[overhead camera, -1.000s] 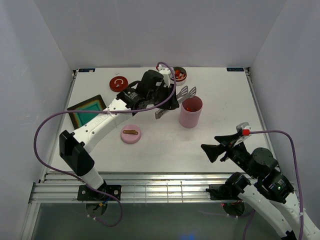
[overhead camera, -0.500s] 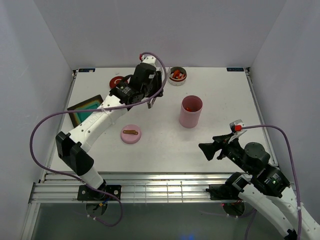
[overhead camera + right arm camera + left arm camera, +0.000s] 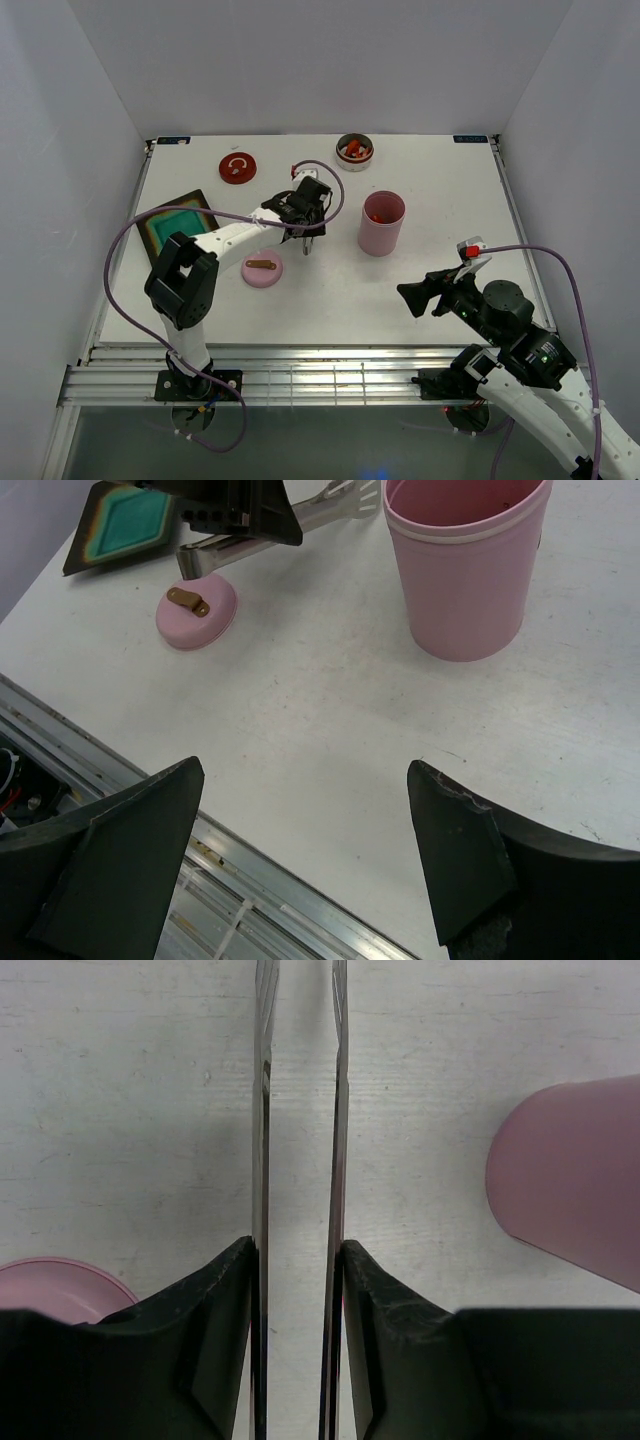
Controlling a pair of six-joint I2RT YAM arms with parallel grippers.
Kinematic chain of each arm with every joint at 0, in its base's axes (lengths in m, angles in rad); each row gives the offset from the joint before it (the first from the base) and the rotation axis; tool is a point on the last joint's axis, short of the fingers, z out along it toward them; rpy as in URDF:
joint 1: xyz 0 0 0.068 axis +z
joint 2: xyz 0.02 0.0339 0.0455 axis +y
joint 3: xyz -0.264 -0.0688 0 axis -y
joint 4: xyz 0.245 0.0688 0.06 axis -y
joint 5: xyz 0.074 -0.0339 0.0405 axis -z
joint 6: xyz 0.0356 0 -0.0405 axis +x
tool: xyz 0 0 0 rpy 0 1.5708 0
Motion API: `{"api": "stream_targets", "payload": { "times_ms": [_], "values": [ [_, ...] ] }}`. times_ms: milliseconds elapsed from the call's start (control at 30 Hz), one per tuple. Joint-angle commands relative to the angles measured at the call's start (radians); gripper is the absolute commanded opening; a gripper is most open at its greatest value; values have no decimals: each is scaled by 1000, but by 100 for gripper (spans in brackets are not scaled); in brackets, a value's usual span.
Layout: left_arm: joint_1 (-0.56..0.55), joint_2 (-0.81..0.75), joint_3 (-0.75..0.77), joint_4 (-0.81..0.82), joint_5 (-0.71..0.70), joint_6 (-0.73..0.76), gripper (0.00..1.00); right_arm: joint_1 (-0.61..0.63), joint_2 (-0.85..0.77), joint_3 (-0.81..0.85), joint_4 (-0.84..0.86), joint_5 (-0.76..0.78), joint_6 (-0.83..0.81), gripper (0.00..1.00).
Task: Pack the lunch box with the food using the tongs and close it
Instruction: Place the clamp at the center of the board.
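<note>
Your left pincer is clamping the tongs over the surface, between the pink lid and the pink cup. Your right pincer is hovering wide apart, holding nothing, near the front edge.

Top view — high at the near edge, looking down. Wrist views — close above the counter; all share the pink cup.

Tongs tips cut off; lunch box cropped.

Shining bright and even from overhead, throwing faint soft shadows across the table, blurring slightly up close in wrist views.
</note>
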Motion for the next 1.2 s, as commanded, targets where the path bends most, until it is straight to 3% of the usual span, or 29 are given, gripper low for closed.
{"api": "stream_targets", "payload": {
  "times_ms": [0, 167, 833, 967, 1067, 1167],
  "values": [
    [-7, -16, -33, 85, -52, -56, 50, 6, -7, 32, 16, 17, 0, 88],
    [-24, -22, -96, 120, -42, -72, 58, 6, -16, 29, 25, 8, -6, 89],
    [-44, 49, -150, 126, 15, -104, 74, 6, -60, 7, 62, -21, -13, 89],
    [-50, 32, -142, 93, 6, -98, 81, 6, -65, 7, 65, -23, -14, 89],
    [-51, -7, -133, 60, -13, -90, 96, 6, -61, 9, 61, -24, -17, 89],
    [-51, -60, -111, 31, 0, -78, 98, 6, -53, 10, 62, -26, -22, 89]
  ]
}}
